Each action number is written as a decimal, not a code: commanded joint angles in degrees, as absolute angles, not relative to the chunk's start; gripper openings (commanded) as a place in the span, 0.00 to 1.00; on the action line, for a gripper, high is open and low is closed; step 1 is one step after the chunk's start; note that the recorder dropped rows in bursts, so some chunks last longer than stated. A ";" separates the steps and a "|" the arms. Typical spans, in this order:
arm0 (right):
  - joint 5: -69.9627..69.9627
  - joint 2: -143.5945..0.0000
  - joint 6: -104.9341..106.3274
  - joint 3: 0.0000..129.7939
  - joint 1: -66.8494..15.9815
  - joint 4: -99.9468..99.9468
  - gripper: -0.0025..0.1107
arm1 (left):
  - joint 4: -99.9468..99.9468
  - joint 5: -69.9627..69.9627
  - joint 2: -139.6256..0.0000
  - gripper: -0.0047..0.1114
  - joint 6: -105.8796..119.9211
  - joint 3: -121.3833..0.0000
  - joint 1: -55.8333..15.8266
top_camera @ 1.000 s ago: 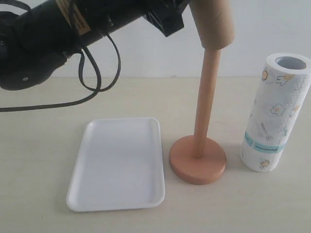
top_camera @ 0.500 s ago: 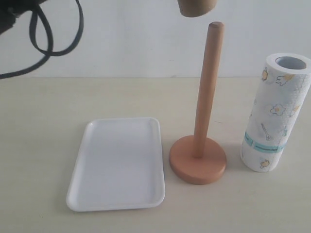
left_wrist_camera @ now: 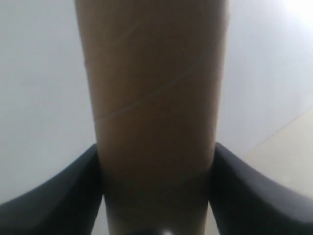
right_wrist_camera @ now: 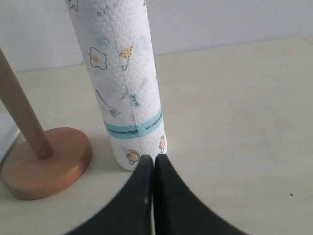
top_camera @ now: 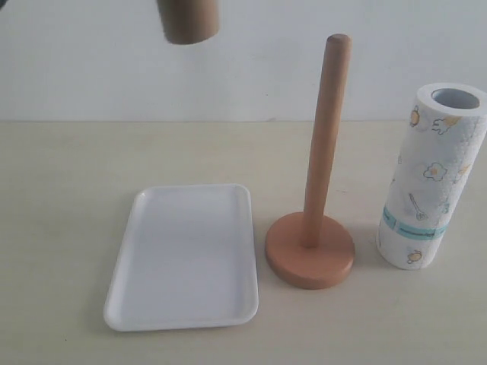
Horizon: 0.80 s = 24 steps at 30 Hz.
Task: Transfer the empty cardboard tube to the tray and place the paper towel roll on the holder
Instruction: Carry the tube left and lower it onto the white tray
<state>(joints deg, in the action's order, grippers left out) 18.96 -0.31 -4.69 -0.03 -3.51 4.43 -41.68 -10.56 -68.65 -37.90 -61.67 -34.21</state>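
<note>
The empty cardboard tube (top_camera: 189,20) hangs high at the top of the exterior view, above the back of the tray (top_camera: 183,257); only its lower end shows there. In the left wrist view the tube (left_wrist_camera: 152,98) fills the middle, and my left gripper (left_wrist_camera: 155,191) is shut on it, a dark finger on each side. The holder (top_camera: 312,247) stands bare to the right of the tray, its dowel (top_camera: 326,137) upright. The paper towel roll (top_camera: 432,176) stands upright at the far right. My right gripper (right_wrist_camera: 153,161) is shut and empty, just short of the roll (right_wrist_camera: 122,78).
The holder's base (right_wrist_camera: 44,161) sits close beside the roll in the right wrist view. A pale wall rises behind the beige table (top_camera: 61,175). Neither arm shows in the exterior view.
The tube has come up off the holder's dowel and then moved left, from above the dowel to above the tray. The left arm has left the exterior view. The roll and holder stayed put.
</note>
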 commanded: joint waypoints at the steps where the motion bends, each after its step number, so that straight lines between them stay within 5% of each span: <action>1: 18.69 0.00 -4.58 0.00 -3.37 4.39 0.02 | -40.71 8.26 -67.06 0.08 -41.83 -62.01 -34.56; 10: 18.69 0.00 -4.48 0.00 -3.37 4.39 0.02 | -37.67 27.53 -69.00 0.08 -40.41 -62.01 -34.56; 24: 18.69 0.00 -4.61 0.00 -3.37 4.39 0.02 | -18.45 31.57 -86.28 0.08 -33.23 -62.01 -32.30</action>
